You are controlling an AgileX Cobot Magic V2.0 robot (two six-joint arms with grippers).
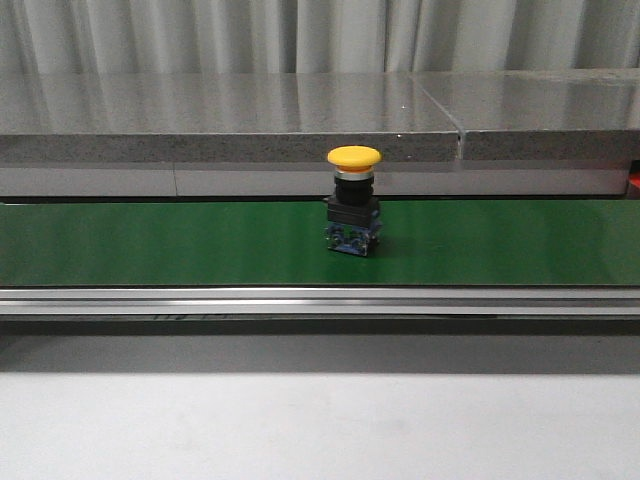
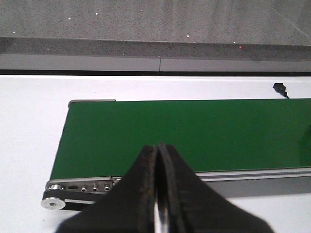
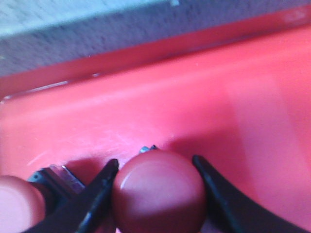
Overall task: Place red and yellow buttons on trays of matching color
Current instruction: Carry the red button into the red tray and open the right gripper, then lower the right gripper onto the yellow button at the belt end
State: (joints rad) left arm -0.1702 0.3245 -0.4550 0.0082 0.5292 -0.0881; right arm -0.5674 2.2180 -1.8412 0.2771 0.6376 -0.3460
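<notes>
Progress looks partial: right gripper (image 3: 158,194) straddles a red button (image 3: 159,191) inside the red tray (image 3: 233,97), left gripper (image 2: 156,194) hangs closed and empty, while the yellow button (image 1: 353,214) waits on the belt (image 1: 150,240).

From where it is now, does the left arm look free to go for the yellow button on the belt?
Probably yes. The yellow button stands alone and upright on the green belt, and the left gripper is shut and holding nothing. The button is outside the left wrist view, so the arm's reach is unconfirmed.

Left pincer (image 2: 156,194) closed (right pincer (image 3: 155,194) seemingly parted)
</notes>
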